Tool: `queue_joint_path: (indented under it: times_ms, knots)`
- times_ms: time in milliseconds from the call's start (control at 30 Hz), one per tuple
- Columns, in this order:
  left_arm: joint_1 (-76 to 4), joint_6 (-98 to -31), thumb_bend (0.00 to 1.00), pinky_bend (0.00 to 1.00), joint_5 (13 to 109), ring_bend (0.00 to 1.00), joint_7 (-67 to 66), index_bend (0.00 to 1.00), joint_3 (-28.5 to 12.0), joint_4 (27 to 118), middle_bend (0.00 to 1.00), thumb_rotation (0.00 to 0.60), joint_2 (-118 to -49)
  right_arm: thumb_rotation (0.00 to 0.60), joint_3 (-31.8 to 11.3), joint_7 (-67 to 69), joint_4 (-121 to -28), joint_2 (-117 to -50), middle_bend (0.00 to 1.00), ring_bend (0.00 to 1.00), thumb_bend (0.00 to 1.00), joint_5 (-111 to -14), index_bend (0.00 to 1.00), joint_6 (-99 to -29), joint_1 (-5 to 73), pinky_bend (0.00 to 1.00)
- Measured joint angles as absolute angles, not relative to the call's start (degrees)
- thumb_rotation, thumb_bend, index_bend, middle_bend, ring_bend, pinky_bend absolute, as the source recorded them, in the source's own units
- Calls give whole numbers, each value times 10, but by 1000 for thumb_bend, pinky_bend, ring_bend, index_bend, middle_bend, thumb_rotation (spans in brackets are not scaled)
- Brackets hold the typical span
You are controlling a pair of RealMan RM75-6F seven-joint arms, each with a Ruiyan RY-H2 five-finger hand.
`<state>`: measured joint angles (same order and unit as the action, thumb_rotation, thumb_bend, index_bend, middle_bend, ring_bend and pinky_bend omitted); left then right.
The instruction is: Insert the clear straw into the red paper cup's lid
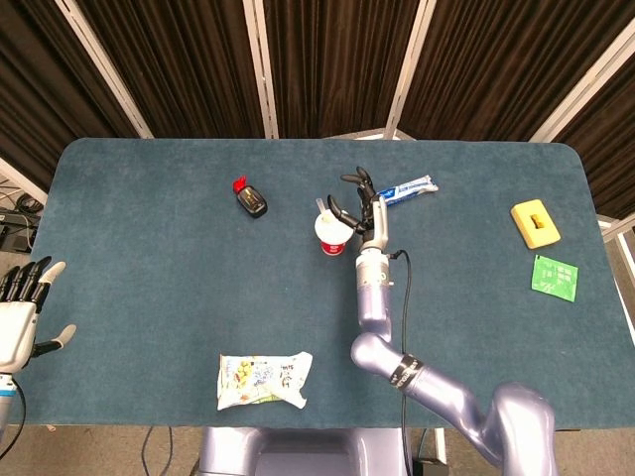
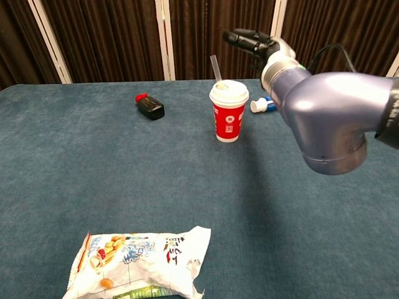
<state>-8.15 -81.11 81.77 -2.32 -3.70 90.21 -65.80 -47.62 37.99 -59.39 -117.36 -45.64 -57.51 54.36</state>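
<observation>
The red paper cup [image 1: 332, 234] [image 2: 228, 117] stands upright near the table's middle, white lid on top. The clear straw [image 1: 319, 208] [image 2: 215, 66] sticks up out of the lid, leaning slightly left. My right hand [image 1: 359, 200] [image 2: 251, 41] hovers just right of and above the cup, fingers spread, holding nothing and not touching the straw. My left hand [image 1: 22, 302] hangs off the table's left edge, fingers apart and empty; it shows only in the head view.
A small dark bottle with a red cap [image 1: 249, 199] [image 2: 149, 106] lies left of the cup. A blue-and-white tube [image 1: 407, 188] lies behind my right hand. A snack bag [image 1: 263, 380] [image 2: 137, 261] sits near the front edge. A yellow block [image 1: 535, 222] and green card [image 1: 555, 276] lie far right.
</observation>
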Motion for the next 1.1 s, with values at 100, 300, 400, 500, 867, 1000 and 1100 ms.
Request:
queue_joint_path:
  times_ms: [100, 300, 400, 500, 867, 1000, 1100]
  knots:
    - [-81, -811, 244, 0, 820, 0, -21, 106, -36, 904, 0, 600, -656, 600, -475, 376, -630, -1152, 55, 0, 225, -466, 338, -587, 527, 0]
    - [-78, -816, 245, 0, 834, 0, -7, 105, -30, 905, 0, 600, -651, 600, -440, 302, -717, -1054, 43, 0, 190, -490, 316, -598, 462, 0]
    - [-78, -818, 245, 0, 840, 0, -2, 106, -27, 905, 0, 600, -650, 600, -401, 231, -751, -989, 13, 0, 190, -507, 305, -594, 427, 0]
    - [-78, -816, 244, 0, 842, 0, 4, 105, -26, 906, 0, 600, -648, 600, -358, 165, -779, -924, 0, 0, 189, -529, 290, -592, 395, 0]
    - [-80, -813, 244, 0, 844, 0, 6, 105, -24, 908, 0, 600, -646, 600, -197, -27, -847, -762, 0, 0, 155, -654, 199, -646, 288, 0]
    - [-79, -813, 244, 0, 844, 0, 5, 105, -24, 907, 0, 600, -646, 600, -142, -87, -859, -739, 0, 0, 128, -704, 111, -699, 247, 0]
    - [-79, -813, 245, 0, 843, 0, 5, 106, -24, 908, 0, 600, -646, 600, -117, -107, -880, -722, 0, 0, 123, -721, 58, -731, 217, 0]
